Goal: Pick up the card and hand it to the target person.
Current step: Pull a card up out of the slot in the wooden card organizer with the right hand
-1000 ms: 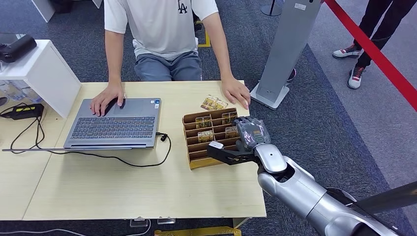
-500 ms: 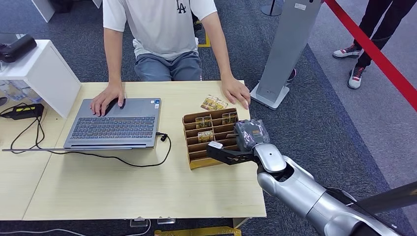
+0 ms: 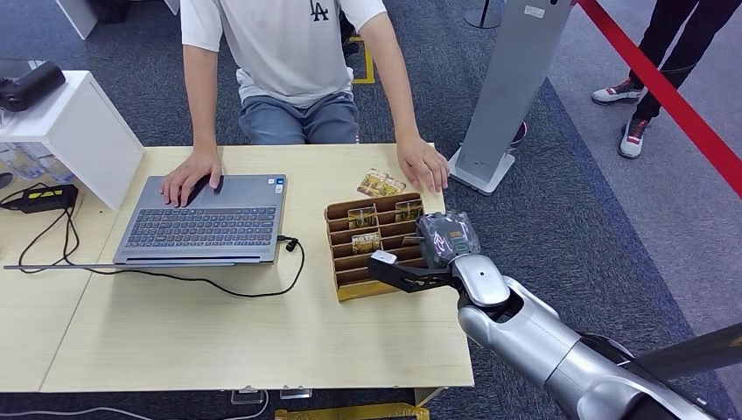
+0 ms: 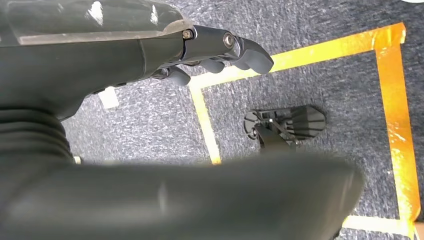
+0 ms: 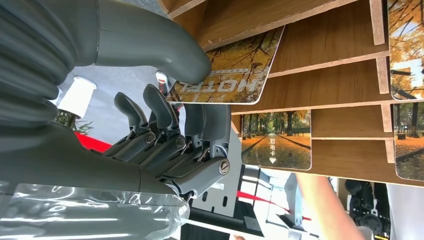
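One card point(image 5: 225, 80) sits pinched between thumb and fingers of the right hand point(image 5: 165, 100) at the rack point(image 3: 372, 245); next, lift it clear.

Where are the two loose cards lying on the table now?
In the head view, the two loose cards lie flat on the table just behind the wooden card rack, beside the seated person's hand.
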Robot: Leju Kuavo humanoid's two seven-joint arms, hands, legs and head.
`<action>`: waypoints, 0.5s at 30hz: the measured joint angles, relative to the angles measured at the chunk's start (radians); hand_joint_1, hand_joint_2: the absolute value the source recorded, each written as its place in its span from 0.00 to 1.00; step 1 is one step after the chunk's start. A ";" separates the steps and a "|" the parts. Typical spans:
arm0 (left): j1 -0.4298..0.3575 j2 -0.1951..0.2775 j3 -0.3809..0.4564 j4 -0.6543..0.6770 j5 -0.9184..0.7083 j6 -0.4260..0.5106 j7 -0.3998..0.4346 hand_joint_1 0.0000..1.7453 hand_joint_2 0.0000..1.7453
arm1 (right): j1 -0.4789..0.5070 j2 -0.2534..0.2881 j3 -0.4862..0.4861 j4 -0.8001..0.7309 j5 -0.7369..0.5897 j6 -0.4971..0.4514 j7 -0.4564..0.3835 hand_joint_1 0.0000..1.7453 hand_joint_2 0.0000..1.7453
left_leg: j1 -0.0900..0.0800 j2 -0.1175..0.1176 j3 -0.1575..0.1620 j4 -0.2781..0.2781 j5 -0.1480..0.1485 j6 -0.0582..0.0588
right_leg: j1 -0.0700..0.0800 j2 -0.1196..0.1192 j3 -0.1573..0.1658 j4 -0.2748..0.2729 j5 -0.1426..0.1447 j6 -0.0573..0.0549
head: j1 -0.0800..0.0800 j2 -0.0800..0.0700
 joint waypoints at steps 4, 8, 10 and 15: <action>0.001 0.001 0.000 -0.003 -0.002 -0.012 0.000 0.00 0.00 | 0.000 -0.001 0.001 0.000 -0.001 -0.002 0.000 0.84 1.00 | 0.000 0.000 0.001 -0.001 0.000 0.000 | 0.000 0.000 0.000 -0.001 0.000 0.000 | 0.000 0.000; -0.001 0.000 -0.011 -0.001 -0.014 -0.008 -0.006 0.00 0.00 | -0.001 -0.001 0.001 -0.001 -0.001 -0.005 -0.001 0.83 1.00 | 0.000 0.000 0.000 0.000 0.000 0.000 | 0.000 0.000 0.000 0.000 0.000 0.000 | 0.000 0.000; -0.001 -0.002 -0.005 0.002 -0.010 0.002 -0.012 0.00 0.00 | -0.003 -0.005 0.001 -0.010 -0.002 -0.008 0.000 0.83 1.00 | 0.000 0.000 0.000 0.000 0.000 0.000 | 0.000 0.000 0.000 0.000 0.000 0.000 | 0.000 0.000; 0.000 -0.001 0.001 0.003 -0.004 0.015 -0.006 0.00 0.00 | -0.012 -0.019 -0.009 -0.075 0.003 -0.025 0.008 0.83 1.00 | 0.000 0.000 -0.001 0.000 0.000 0.000 | 0.000 0.000 -0.001 0.001 0.000 0.000 | 0.000 0.000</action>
